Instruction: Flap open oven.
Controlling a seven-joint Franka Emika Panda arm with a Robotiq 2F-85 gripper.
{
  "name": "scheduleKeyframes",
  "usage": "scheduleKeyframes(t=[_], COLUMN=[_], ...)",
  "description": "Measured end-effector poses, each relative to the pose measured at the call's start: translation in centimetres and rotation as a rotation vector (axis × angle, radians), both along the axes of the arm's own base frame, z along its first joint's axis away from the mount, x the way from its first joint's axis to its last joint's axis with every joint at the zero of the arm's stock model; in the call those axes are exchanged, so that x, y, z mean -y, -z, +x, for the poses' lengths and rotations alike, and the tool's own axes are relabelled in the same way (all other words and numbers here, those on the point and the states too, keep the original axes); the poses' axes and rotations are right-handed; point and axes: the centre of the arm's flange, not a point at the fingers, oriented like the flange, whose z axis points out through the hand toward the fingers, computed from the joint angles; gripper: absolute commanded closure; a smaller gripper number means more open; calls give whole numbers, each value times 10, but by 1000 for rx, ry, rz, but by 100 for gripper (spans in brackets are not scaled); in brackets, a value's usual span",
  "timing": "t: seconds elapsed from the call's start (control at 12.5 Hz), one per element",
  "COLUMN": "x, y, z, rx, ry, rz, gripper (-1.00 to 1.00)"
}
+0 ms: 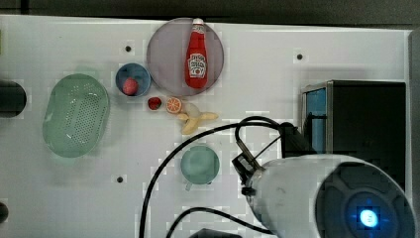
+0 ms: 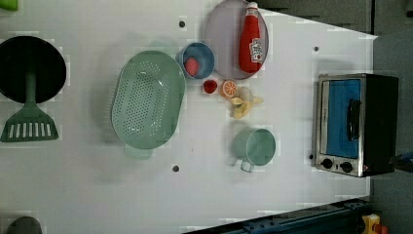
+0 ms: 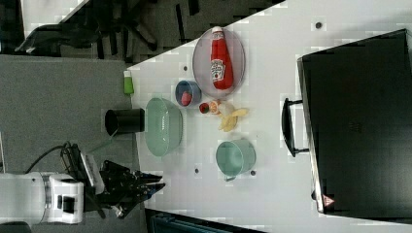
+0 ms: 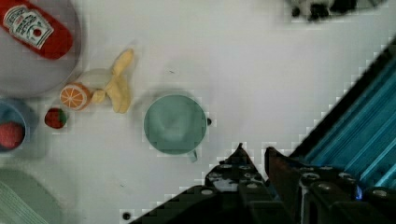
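Observation:
The oven (image 2: pixel 380 122) stands at the left view's right, with a black top (image 1: pixel 369 129), a silver frame and two black knobs (image 2: pixel 336 165). Its blue glass door (image 2: pixel 341 117) is up against the frame, and the dark bar handle (image 3: pixel 287 127) runs across it. My gripper (image 4: pixel 255 156) hangs high above the table, well short of the door (image 4: pixel 359 135) and far higher than the green mug (image 4: pixel 175 123). Its two fingers stand close together with only a slim gap and nothing between them. In the top view the gripper's fingers sit well short of the handle (image 1: pixel 309 121).
A green mug (image 1: pixel 199 164) stands in front of the oven. Farther off are a peeled banana (image 1: pixel 195 121), an orange half (image 1: pixel 174 105), a strawberry (image 1: pixel 154 103), a blue bowl (image 1: pixel 132 79), a ketchup bottle (image 1: pixel 197 54) on a grey plate (image 1: pixel 163 54), and a green colander (image 1: pixel 75 115).

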Motion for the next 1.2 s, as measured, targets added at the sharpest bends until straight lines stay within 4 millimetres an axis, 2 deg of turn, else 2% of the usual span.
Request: scheduleKeyframes(t=[0.16, 0.32, 0.56, 0.72, 0.88, 1.2], x=[22, 53, 102, 129, 150, 173], y=[0, 1, 14, 36, 66, 129], z=[-1, 0, 3, 17, 34, 58], rx=[24, 61, 90, 99, 94, 65], ry=[-124, -231, -408, -514, -605, -750], rz=[-22, -67, -103, -124, -136, -154], gripper=[65, 65, 65, 65, 65, 65])
